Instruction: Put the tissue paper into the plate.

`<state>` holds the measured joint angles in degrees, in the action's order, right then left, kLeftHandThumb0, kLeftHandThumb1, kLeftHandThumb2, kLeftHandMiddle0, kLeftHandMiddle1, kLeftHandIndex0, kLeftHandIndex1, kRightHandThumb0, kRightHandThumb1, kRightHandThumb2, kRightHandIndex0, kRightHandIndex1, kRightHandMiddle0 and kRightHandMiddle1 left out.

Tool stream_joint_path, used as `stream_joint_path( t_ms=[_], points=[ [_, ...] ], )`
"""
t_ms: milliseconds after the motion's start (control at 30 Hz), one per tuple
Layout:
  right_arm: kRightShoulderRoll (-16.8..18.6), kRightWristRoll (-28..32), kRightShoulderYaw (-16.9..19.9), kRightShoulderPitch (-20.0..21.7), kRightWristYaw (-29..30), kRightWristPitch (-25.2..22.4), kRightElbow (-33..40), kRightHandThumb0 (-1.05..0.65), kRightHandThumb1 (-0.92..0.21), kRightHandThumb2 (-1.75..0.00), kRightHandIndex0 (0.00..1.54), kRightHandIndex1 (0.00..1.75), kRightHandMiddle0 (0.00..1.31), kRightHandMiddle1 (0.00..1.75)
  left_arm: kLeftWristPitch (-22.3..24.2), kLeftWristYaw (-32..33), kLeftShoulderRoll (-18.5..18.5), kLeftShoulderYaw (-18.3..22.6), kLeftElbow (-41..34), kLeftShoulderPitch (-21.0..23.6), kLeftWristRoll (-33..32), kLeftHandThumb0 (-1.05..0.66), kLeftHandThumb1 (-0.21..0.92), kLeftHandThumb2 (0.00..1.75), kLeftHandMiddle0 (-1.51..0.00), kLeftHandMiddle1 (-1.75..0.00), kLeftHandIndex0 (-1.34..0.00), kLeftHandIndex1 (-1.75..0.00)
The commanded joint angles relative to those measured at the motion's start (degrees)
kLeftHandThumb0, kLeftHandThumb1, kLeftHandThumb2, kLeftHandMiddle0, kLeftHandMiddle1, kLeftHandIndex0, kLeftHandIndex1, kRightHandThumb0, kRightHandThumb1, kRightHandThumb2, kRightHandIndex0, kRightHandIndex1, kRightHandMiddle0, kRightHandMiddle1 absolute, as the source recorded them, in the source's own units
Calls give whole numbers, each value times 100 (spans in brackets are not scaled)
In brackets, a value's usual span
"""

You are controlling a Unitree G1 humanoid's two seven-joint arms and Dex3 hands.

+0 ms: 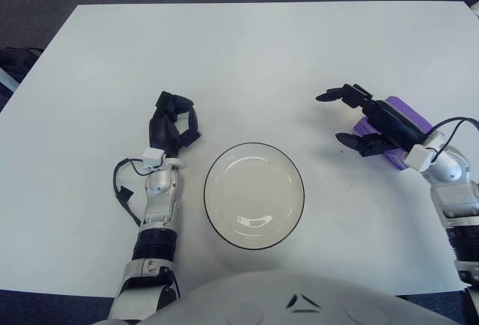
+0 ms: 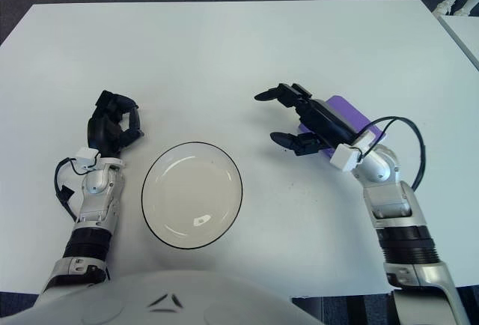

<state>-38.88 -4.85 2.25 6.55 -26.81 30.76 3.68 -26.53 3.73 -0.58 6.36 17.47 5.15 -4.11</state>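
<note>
Left eye view: white counter (image 1: 247, 55) carrying a round plate (image 1: 254, 195) with a dark rim, near the front edge and between the two arms. Left hand (image 1: 172, 124) resting on the counter just left of the plate, fingers curled in, holding nothing. Right hand (image 1: 370, 121) well right of the plate, fingers spread wide and pointing left, positioned over the purple tissue paper (image 1: 404, 109) pack. Most of the pack hidden beneath the palm, only its far and near purple edges showing; possibly touched by the hand, though contact hard to confirm from here.

Right eye view: same layout. Plate (image 2: 191, 194) empty, left hand (image 2: 112, 124) closed beside it. Right hand (image 2: 307, 123) open above the tissue paper (image 2: 346, 111), thumb and fingers apart, nothing clasped. Pack lying flat on the counter, well apart from the plate.
</note>
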Motion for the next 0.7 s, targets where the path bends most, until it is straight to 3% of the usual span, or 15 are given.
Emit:
stream_joint_path(
  t_ms=[0, 67, 267, 333, 533, 667],
  points=[
    [-291, 177, 129, 139, -275, 39, 23, -105, -92, -72, 0, 2, 0, 5, 43, 31, -378, -221, 936, -546, 151, -41, 57, 101, -71, -175, -41, -175],
    [-536, 270, 350, 251, -401, -29, 106, -105, -92, -70, 0, 1, 0, 3, 44, 45, -398, -224, 964, -525, 155, -41, 57, 101, -71, -175, -42, -175],
    [-839, 80, 705, 339, -406, 156, 141, -105, -92, -50, 0, 0, 0, 0, -8, 43, -455, -200, 1052, -481, 129, -41, 57, 101, -74, -175, -42, -175],
    [-928, -229, 739, 504, -280, 353, 9, -105, -92, -46, 0, 0, 0, 0, -32, 7, -469, -197, 1052, -485, 103, -41, 57, 101, -72, -175, -42, -175],
    [-1027, -313, 919, 654, -86, 620, -477, -105, -91, -40, 0, 0, 0, 0, -72, -21, -500, -198, 1048, -497, 80, -41, 57, 101, -69, -175, -42, -175],
    [-846, -768, 1200, 651, 531, 601, -499, -105, -88, -38, 0, 0, 0, 0, -96, -81, -503, -197, 1095, -495, 51, -41, 57, 101, -71, -175, -42, -175]
  ],
)
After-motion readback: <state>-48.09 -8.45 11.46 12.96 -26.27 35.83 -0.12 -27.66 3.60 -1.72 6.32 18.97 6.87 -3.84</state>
